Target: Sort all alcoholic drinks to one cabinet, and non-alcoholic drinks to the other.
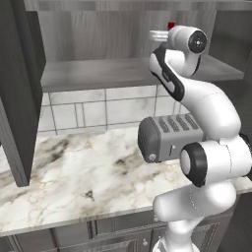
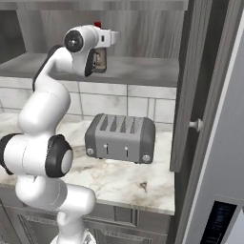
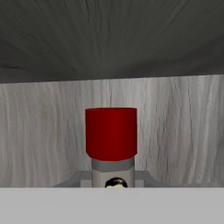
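**Red-capped bottle reaches the open cabinet**

The white arm's two-finger gripper (image 2: 100, 59) is closed on the beige-brown bottle with a red cap (image 3: 111, 133), holding it upright inside the open wall cabinet of dark grey wood grain (image 1: 123, 74). The bottle's red top stands just ahead of the hand, with the cabinet's pale grained back panel behind it and the dark cabinet ceiling above. Whether its base touches the grey shelf (image 2: 138, 71) under the hand cannot be told. Below the hand, a grey four-slot toaster (image 2: 120, 138) sits on the marble counter (image 1: 74, 172). As a judgement, this one alcoholic drink is close to delivered, with release and withdrawal to come. The other bottles and the can are not to be seen here, so the rest of the sorting cannot be judged.
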Robot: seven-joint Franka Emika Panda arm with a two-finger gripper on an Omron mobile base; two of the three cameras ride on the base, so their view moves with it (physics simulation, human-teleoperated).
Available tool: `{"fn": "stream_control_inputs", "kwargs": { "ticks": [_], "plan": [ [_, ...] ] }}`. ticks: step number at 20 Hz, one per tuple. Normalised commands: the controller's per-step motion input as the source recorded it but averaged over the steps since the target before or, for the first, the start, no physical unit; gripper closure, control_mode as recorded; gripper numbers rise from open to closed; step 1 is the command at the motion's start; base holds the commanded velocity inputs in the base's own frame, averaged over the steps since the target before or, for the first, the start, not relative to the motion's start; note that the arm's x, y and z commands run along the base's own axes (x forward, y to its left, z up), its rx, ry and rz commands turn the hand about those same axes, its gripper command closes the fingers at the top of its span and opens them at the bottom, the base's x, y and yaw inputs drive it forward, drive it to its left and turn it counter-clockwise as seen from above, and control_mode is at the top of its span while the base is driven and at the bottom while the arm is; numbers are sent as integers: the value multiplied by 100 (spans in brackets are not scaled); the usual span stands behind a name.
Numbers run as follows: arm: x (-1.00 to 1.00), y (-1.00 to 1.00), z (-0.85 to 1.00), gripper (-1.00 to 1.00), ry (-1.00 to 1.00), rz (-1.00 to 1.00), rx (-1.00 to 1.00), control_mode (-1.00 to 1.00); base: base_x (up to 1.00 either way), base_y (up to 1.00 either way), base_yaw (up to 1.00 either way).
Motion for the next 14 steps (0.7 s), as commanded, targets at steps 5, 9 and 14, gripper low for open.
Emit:
{"fn": "stream_control_inputs", "kwargs": {
  "ticks": [5, 9, 14],
  "plan": [
    [24, 0, -12, 100, 1, 0, 0, -100, 0, 0, 0],
    [9, 0, -23, -100, 2, 0, 0, -100, 0, 0, 0],
    [0, 0, -5, -100, 0, 0, 0, -100, 0, 0, 0]
  ]
}}
